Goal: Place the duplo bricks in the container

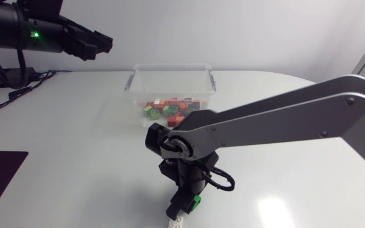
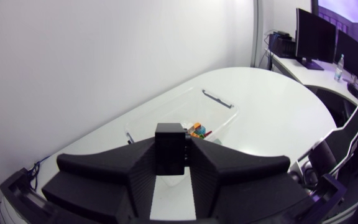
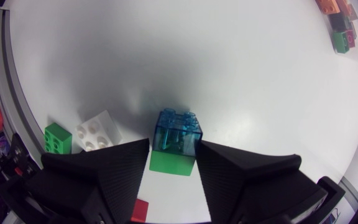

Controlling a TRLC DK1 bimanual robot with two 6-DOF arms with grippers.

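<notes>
My right gripper (image 3: 174, 149) stands low over the table, its fingers against both sides of a clear blue brick (image 3: 176, 130) stacked on a green brick (image 3: 173, 163). In the head view the same gripper (image 1: 184, 204) is at the table's near edge, where a green brick (image 1: 196, 202) and a white brick (image 1: 176, 219) show beside it. The clear container (image 1: 170, 71) stands at the back middle with several coloured bricks (image 1: 170, 109) inside. My left gripper (image 1: 99, 44) hangs slightly open, high at the back left, and in its own view (image 2: 171, 149) looks down on the container (image 2: 219, 112).
Loose beside the right gripper lie a white brick (image 3: 98, 130), a small green brick (image 3: 58, 137) and a red brick (image 3: 140, 210). The table's edge runs just past them. Open white tabletop lies between the gripper and the container.
</notes>
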